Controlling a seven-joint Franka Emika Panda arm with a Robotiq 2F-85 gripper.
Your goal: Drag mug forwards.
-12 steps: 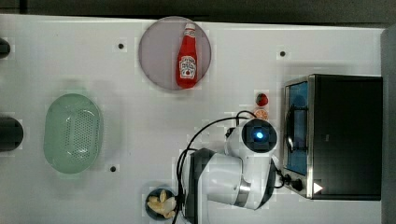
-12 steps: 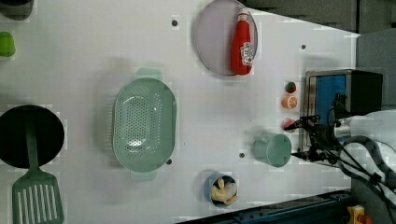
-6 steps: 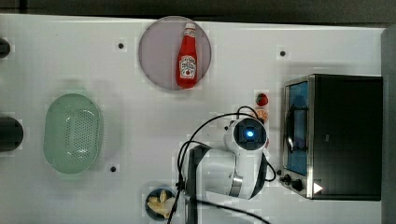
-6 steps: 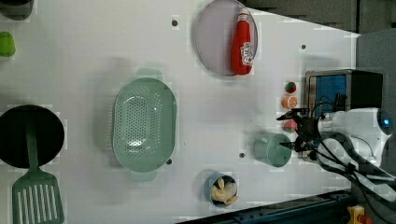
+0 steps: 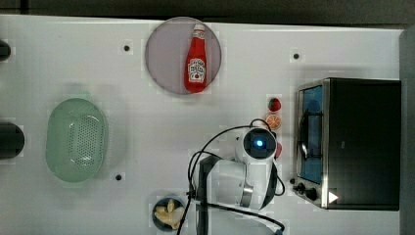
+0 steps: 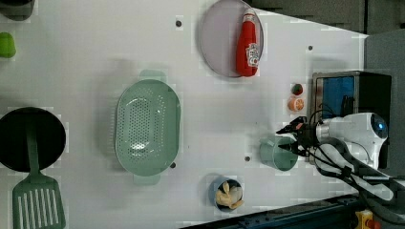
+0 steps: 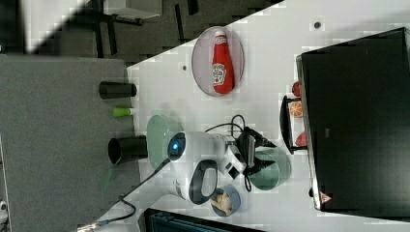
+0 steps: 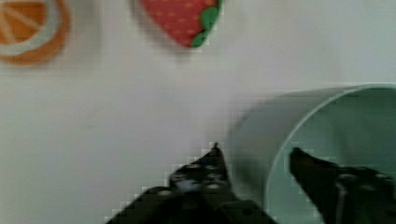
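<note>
The mug [image 6: 278, 153] is a small teal-green cup standing upright on the white table, close to the front of the toaster oven [image 6: 351, 90]. It also shows in the right view [image 7: 270, 170] and, large, in the wrist view [image 8: 336, 121]. My gripper [image 6: 289, 139] straddles the mug's wall on the side toward the ketchup bottle. In the wrist view one fingertip [image 8: 212, 163] sits just outside the wall and the other reaches inside the cup. The gripper [image 8: 254, 156] is open, with a sliver of space at each finger. The arm's white wrist [image 5: 257, 144] covers this spot from above.
A toy strawberry [image 8: 182, 16] and an orange slice [image 8: 28, 28] lie just beyond the mug. A bowl of pale yellow pieces [image 6: 227, 193] stands near it. Farther off are the pale green colander [image 5: 76, 139], a plate [image 5: 161, 54] bearing a ketchup bottle [image 5: 196, 61], and a black pan [image 6: 28, 138].
The arm has come down onto the mug. Its fingers have come over the rim and drawn much closer together.
</note>
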